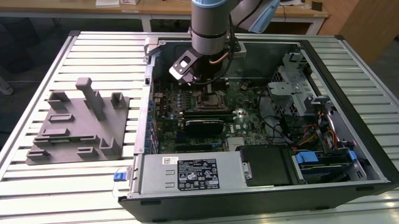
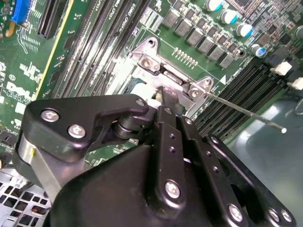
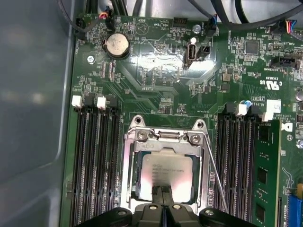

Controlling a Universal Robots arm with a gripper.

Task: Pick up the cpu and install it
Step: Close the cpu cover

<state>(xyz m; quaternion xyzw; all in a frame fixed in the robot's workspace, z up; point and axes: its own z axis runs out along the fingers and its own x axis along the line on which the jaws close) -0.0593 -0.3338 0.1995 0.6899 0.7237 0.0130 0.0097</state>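
The cpu (image 3: 166, 169), a flat silver square with a pale rim, lies level inside the metal-framed socket (image 3: 129, 161) on the green motherboard. My gripper (image 3: 163, 193) hangs straight over the chip's near edge, its two black fingers pressed together with nothing between them, and the tips look to be at or just above the chip's top. In the second wrist view the gripper (image 2: 162, 92) points down into the socket (image 2: 147, 60) and hides most of the chip. In the exterior view the gripper (image 1: 201, 82) is low inside the open computer case, above the socket (image 1: 210, 99).
The socket's thin lever rod (image 3: 216, 172) stands raised beside the frame. Black memory slots (image 3: 92, 161) flank the socket, with one green module (image 3: 265, 165) fitted. A grey tray with posts (image 1: 68, 140) sits at the exterior view's left. Cables and the drive cage (image 1: 299, 93) crowd the case's other side.
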